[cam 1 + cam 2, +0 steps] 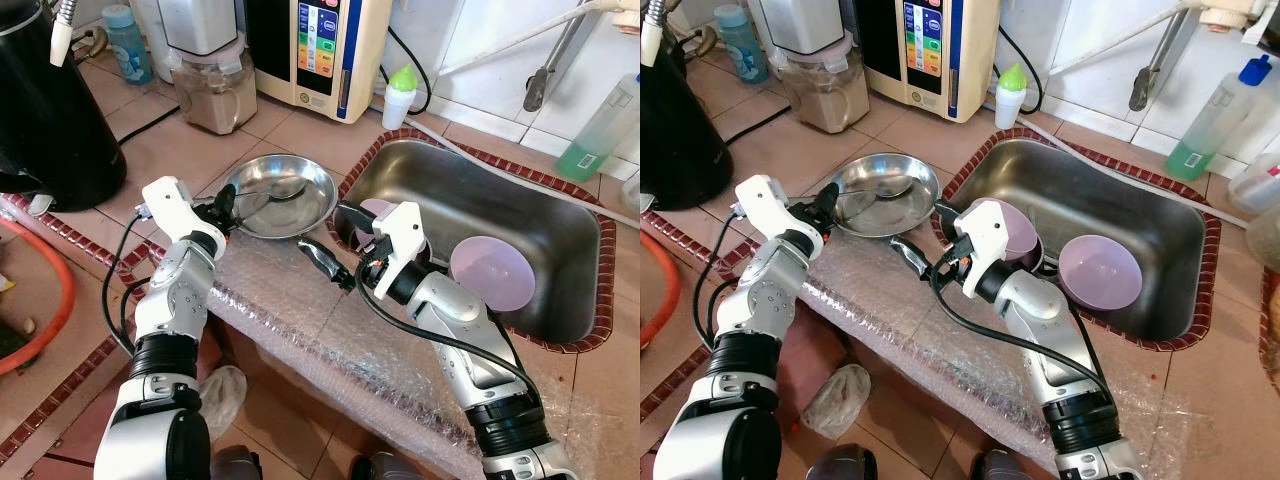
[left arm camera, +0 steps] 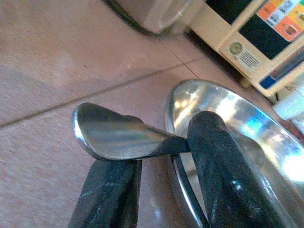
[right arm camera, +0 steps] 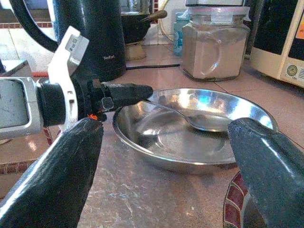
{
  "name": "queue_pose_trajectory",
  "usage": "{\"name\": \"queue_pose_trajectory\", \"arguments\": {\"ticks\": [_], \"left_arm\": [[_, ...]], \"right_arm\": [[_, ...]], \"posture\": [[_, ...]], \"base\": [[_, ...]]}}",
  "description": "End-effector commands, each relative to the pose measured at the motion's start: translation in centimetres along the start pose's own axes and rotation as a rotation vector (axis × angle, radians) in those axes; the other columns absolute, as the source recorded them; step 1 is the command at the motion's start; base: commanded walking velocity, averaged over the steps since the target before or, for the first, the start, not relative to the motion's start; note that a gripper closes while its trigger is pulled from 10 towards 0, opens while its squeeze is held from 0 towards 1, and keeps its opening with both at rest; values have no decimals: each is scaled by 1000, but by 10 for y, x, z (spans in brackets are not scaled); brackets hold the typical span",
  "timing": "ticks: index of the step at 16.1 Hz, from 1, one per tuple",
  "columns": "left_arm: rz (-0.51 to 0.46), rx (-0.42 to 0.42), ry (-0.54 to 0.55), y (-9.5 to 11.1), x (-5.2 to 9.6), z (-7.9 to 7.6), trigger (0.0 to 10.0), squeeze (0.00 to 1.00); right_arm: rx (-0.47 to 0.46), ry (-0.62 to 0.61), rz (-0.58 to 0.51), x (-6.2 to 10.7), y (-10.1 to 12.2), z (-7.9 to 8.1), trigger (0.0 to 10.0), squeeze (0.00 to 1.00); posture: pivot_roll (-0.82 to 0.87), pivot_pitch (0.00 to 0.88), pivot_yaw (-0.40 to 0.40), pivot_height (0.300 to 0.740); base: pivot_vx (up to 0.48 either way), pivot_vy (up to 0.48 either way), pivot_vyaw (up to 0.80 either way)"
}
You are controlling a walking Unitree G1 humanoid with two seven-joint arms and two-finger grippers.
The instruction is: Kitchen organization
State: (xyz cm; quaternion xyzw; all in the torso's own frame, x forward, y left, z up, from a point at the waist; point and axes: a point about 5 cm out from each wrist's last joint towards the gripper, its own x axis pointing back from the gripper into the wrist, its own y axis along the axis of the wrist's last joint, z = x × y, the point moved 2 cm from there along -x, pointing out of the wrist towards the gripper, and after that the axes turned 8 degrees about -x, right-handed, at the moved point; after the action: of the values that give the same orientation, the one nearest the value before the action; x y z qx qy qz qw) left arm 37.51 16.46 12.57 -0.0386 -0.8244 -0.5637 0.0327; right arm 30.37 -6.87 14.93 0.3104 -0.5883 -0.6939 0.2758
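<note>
Left gripper (image 1: 222, 208) clamped on handle end of metal spoon (image 1: 272, 193), at near-left rim of steel dish (image 1: 318, 205). Spoon bowl resting inside dish, handle crossing rim toward gripper. Dish sitting on tiled counter (image 1: 150, 140), just left of sink (image 1: 560, 225), partly on sheet of bubble wrap (image 1: 290, 310). Right gripper (image 1: 342, 245) fingers spread apart, holding nothing, hovering over sink's left edge, pointed at dish. Two lilac bowls (image 1: 490, 272) in sink, one partly hidden behind right wrist. Black kettle (image 1: 55, 120), jar of brown powder (image 1: 215, 92), cream appliance (image 1: 320, 45) along back of counter.
</note>
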Motion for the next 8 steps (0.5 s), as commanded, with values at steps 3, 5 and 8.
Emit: {"name": "queue_pose_trajectory", "arguments": {"ticks": [3,5,8], "left_arm": [[-56,-21,38,11,5,6,0,0],[-88,-50,42,16,7,5,0,0],[-139,-90,9,24,10,-3,0,0]], "right_arm": [[14,-10,-3,0,2,-5,10000,0],[16,-11,-5,-2,3,-5,10000,0],[20,-21,-5,0,2,-7,10000,0]], "posture": [[17,48,-12,740],[20,44,-10,740],[15,40,-6,740]], "base": [[0,0,0],[0,0,0],[0,0,0]]}}
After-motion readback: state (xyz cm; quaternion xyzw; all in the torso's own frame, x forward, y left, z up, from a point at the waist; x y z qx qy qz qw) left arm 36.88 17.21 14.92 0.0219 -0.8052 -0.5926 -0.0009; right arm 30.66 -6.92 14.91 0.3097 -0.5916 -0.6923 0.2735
